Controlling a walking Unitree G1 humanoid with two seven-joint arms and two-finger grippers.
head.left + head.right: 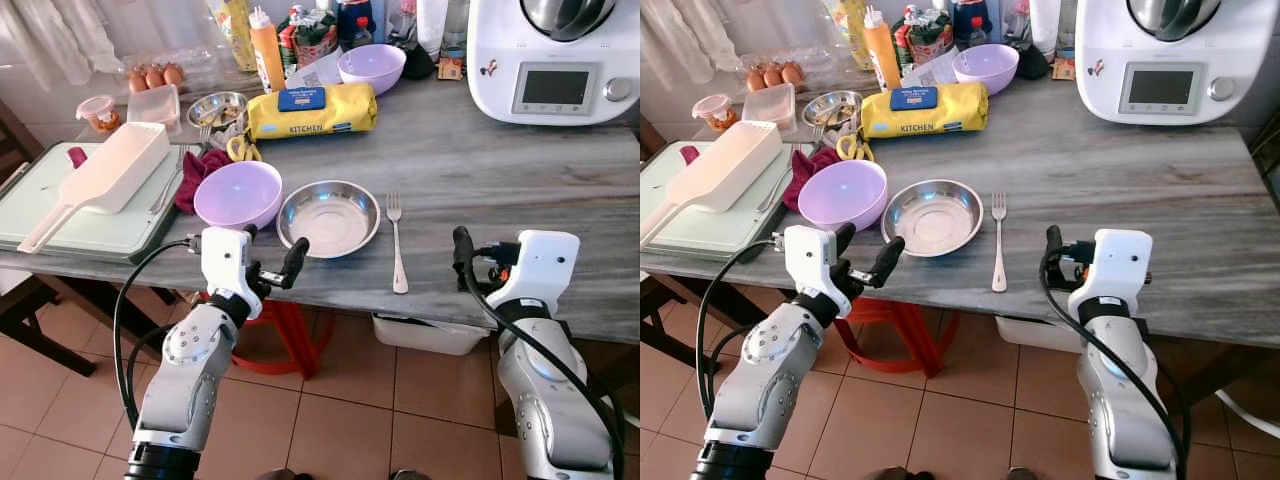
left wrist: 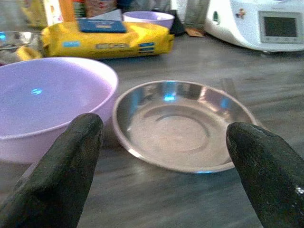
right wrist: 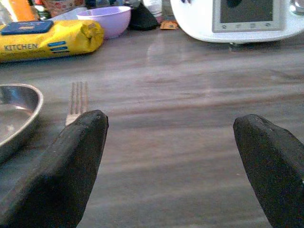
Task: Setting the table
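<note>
A shallow steel plate (image 1: 330, 217) rests near the front edge of the grey table (image 1: 480, 160). A purple bowl (image 1: 238, 194) touches its left side and a fork (image 1: 397, 240) lies just to its right. My left gripper (image 1: 272, 252) is open at the table's edge, level with the plate and the bowl, with nothing between its fingers (image 2: 61, 175). In the left wrist view the plate (image 2: 183, 123) lies straight ahead. My right gripper (image 3: 175, 166) is open and empty at the front edge, to the right of the fork (image 3: 76, 99).
At the back of the table are a second purple bowl (image 1: 372, 67), a yellow kitchen pack (image 1: 312, 110), a white appliance (image 1: 555, 60), bottles, eggs (image 1: 155, 75) and a small steel bowl (image 1: 217, 105). A pale tray (image 1: 60, 215) with a white scoop (image 1: 115, 170) is at left. A red stool (image 1: 285, 330) stands underneath.
</note>
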